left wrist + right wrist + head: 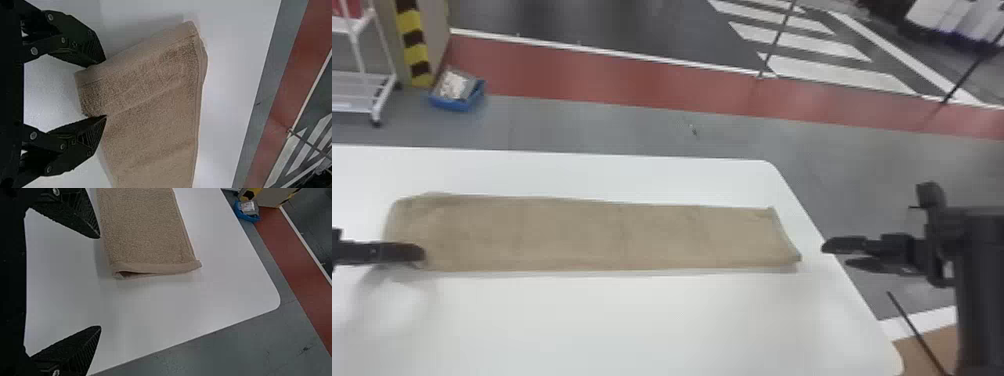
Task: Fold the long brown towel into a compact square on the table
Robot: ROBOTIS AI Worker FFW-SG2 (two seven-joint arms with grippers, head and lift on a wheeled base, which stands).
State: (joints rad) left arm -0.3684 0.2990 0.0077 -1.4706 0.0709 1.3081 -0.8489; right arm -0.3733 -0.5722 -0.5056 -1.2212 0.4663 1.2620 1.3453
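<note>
Nearby, the left hand (106, 88) was closing at the near corner of the left end of the brown towel (582, 235), whose long axis ran sideways across the bench (632, 320) toward the right hand (100, 282), spread, just clear of the other end.

Room here across the smooth white tabletop (642, 320), near side, with a long brown terry towel (582, 235) lying beyond
</note>
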